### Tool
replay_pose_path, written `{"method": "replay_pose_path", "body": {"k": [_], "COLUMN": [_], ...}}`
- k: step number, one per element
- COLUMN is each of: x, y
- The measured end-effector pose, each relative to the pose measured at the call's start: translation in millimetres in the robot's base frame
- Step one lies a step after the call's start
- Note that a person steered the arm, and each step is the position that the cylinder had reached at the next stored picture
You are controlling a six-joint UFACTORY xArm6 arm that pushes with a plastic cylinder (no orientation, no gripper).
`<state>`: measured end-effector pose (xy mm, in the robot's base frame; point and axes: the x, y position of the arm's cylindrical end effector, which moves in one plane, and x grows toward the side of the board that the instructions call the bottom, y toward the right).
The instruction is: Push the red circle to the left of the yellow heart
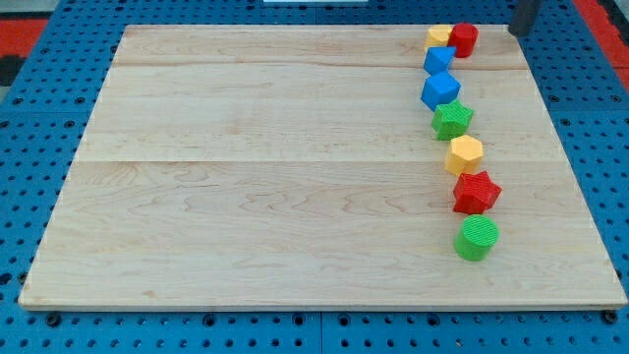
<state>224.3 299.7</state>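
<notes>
My tip (513,29) hovered at the desk's (246,197) far right corner, holding nothing, right of the red circle (464,39), which touched the yellow heart's (438,37) right side, so I needed to get round it.

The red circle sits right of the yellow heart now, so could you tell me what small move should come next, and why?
Probably bring my tip toward the view's left, onto the red circle's right side: the circle touches the yellow heart on its right, and my tip stands apart from it.

Pale matt wooden board (246,197) on blue perforated base (39,118)
</notes>
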Motion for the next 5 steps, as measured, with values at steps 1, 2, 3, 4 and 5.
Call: {"method": "replay_pose_path", "body": {"k": [1, 2, 3, 4, 5], "x": [37, 31, 15, -1, -11], "y": [-39, -56, -57, -60, -62]}}
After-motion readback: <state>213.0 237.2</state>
